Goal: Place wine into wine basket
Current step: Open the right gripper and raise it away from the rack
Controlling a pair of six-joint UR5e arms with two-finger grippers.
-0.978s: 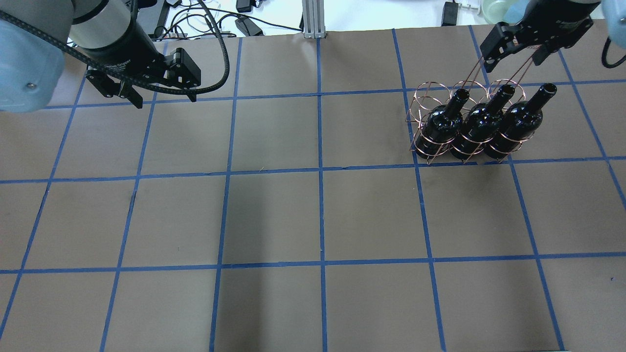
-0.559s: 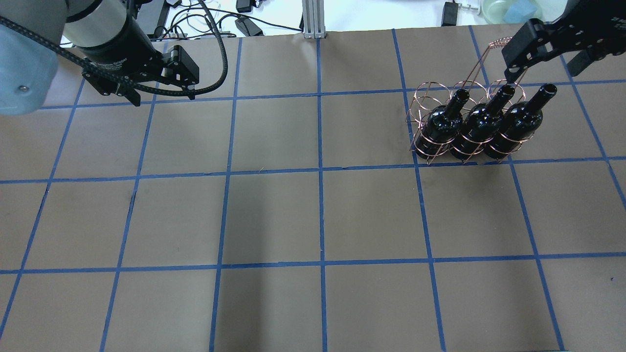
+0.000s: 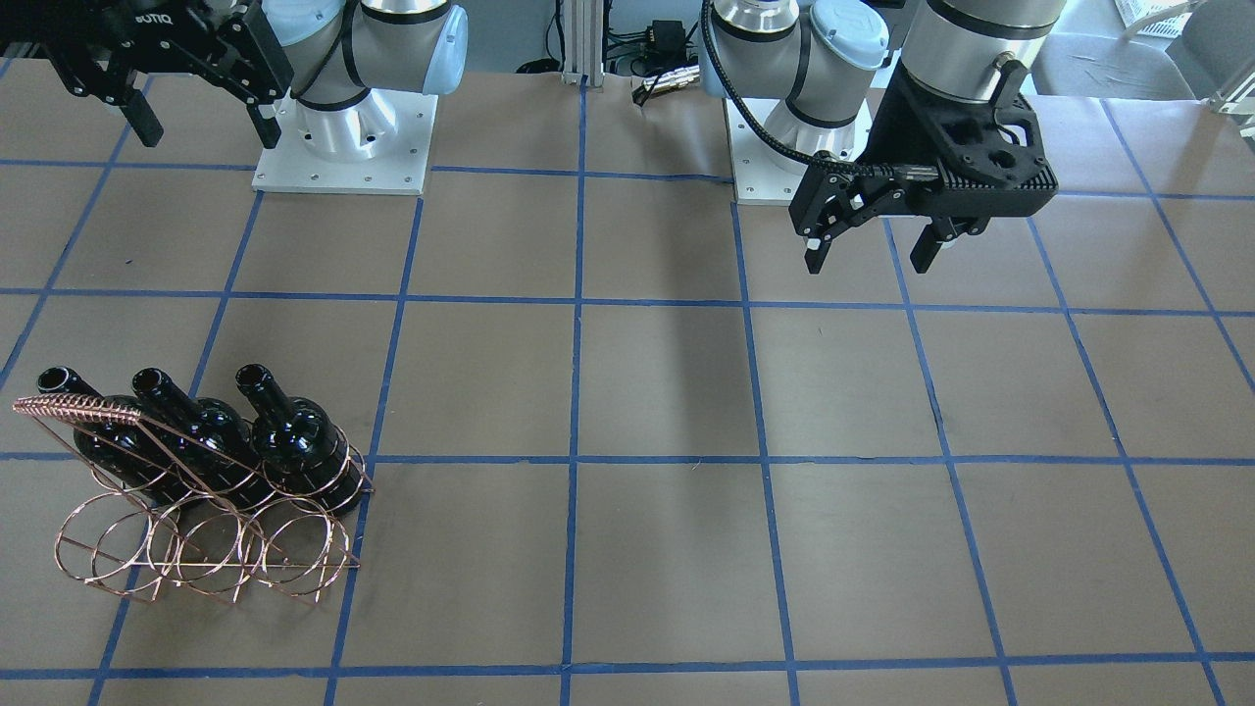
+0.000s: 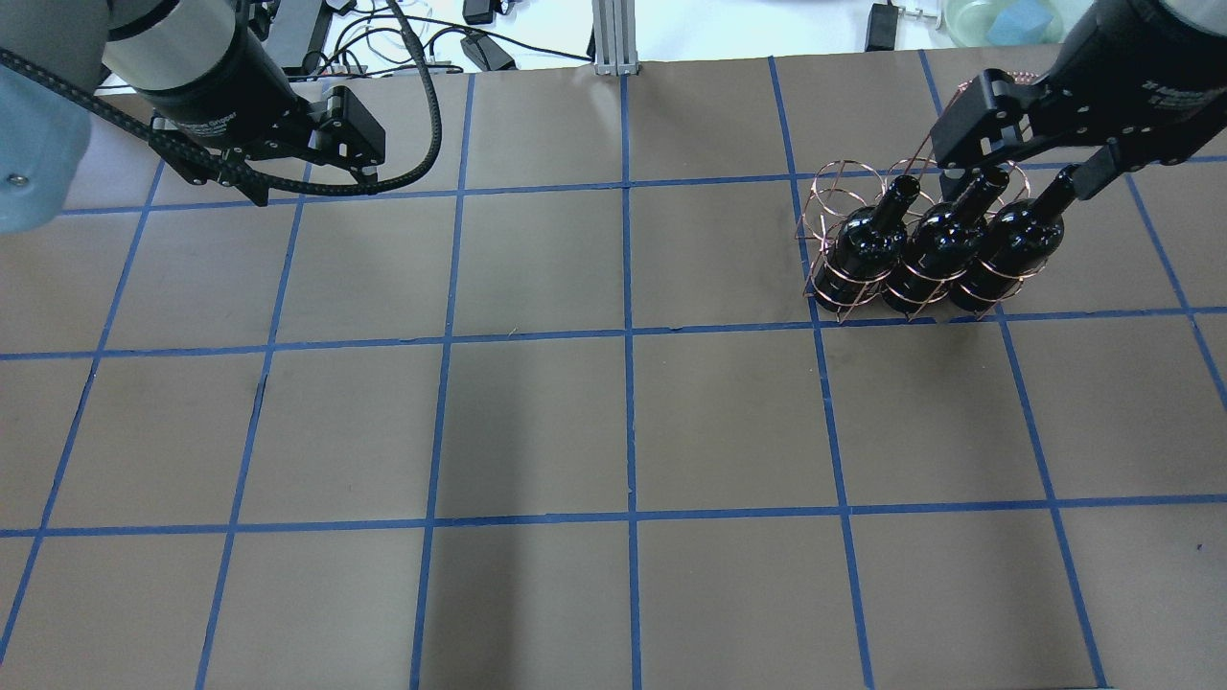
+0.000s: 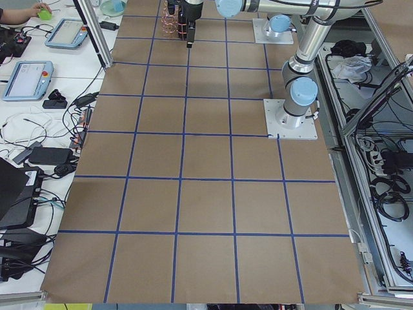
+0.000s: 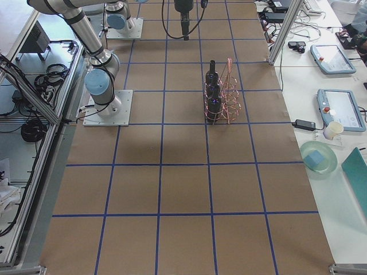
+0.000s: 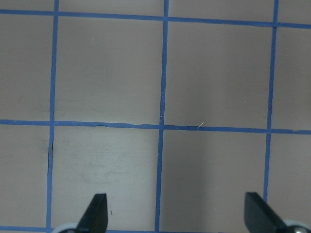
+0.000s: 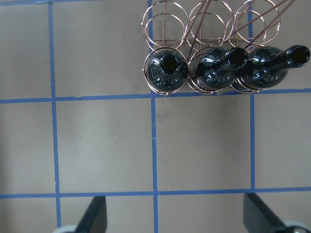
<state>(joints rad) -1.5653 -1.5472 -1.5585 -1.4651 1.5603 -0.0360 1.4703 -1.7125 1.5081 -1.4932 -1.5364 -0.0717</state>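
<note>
Bottles: three of them, and all three are in! The left bottle, middle bottle and right bottle stand upright side by side, each inside its own wire ring.
Look: glossy black glass catching the room lights, with broad shoulders, a short narrow neck and a ringed open mouth. The sides are plain. From the right wrist camera you look straight down the left bottle's mouth.
Basket: copper-coloured wire, with round rings in two rows of three. The bottles fill the row on the robot's side, and the second row faces the operators. It sits on the robot's right, in the far part of the surface.
Handle: a wire-wrapped bar, raised on slanting wires above the bottle necks.
Right claw: up high, fingers spread wide and gripping nothing. In the overhead view it overlaps the necks of the middle and right bottles. The front view shows it well above them and touching neither. In its wrist view the bottles lie at the top, beyond the fingertips.
Left claw: over on the robot's left, well apart from the basket. Its fingers are spread too, with only bare surface between the tips.
Surface: brown sheet crossed by a blue tape grid.
</note>
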